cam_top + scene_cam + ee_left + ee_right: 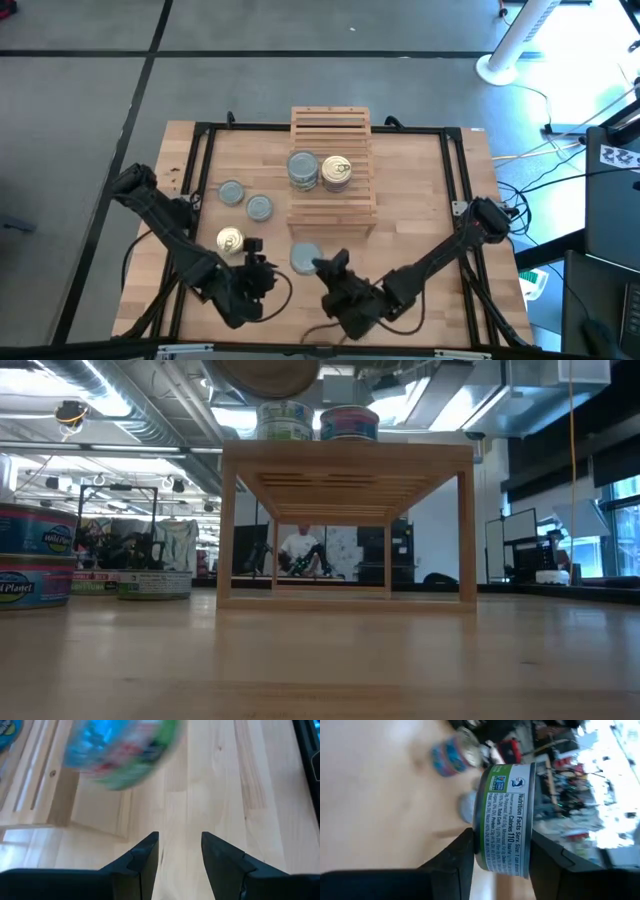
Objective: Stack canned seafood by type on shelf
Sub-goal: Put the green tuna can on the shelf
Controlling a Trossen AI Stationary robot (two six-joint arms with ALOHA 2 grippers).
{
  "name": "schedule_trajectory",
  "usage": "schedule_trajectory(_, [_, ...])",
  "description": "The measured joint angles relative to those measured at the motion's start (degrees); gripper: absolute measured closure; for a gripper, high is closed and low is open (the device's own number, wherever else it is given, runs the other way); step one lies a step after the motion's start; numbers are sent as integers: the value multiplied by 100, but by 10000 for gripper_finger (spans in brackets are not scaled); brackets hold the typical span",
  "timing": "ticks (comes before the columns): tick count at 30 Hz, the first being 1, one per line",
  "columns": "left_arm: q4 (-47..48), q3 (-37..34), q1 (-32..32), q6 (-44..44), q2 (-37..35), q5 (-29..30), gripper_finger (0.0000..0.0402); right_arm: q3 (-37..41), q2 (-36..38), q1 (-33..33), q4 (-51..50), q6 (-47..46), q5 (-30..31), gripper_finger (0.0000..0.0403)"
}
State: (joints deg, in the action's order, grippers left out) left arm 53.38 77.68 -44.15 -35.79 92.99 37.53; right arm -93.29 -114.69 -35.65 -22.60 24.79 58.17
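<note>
**Nine tins counted: stacks on the rack, one in the right claw**

Tabletop (420,200): smooth light wood inside a dark frame.

Slatted wooden shelf (332,170): one, rectangular, at the table's middle toward the far edge. Long axis runs near-to-far in the high view; slats lie crosswise to that. From the low view it stands as a raised rack on legs.

Arms: two. Left arm comes in from the near left, right arm from the near right, both reaching toward the near middle.

Tins, nine by count if each shelf stack is two high:
- Shelf: a grey-blue-topped stack (303,169) and a golden ring-pull stack (336,172), side by side and touching. How many tins each stack holds is hard to tell.
- Table, left of shelf: two grey-blue tins (231,193) (259,207), flat, tops up, near each other.
- Near left: two golden-topped tins (229,241), stacked.
- Near middle: one grey-blue tin (305,258), in front of the shelf.

Right gripper (501,851): pinching that near-middle tin across its green-labelled side wall, a finger on each side.

Left gripper (257,270): fingers (145,857) apart with bare tabletop between them, gripping nothing, just beside the golden-topped tins.
</note>
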Motion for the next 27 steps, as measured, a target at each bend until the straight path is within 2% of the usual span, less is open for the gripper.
schedule_trajectory(8, [0,-153,-302,-597,0,286,258,-213,7,663,-11,1027,319,258])
schedule_trajectory(18, [-2,-154,-434,-633,0,380,258,-213,7,1319,-410,1163,264,251])
schedule_trajectory(22, [-2,-154,-411,-605,0,1036,258,-213,7,1409,-503,1159,-1,250])
schedule_trajectory(25, [2,-154,-364,-569,0,1776,258,-213,7,1402,-501,1159,-26,250])
schedule_trajectory(27, [1,-154,-309,-356,0,2058,258,-213,7,1402,-505,1159,-31,249])
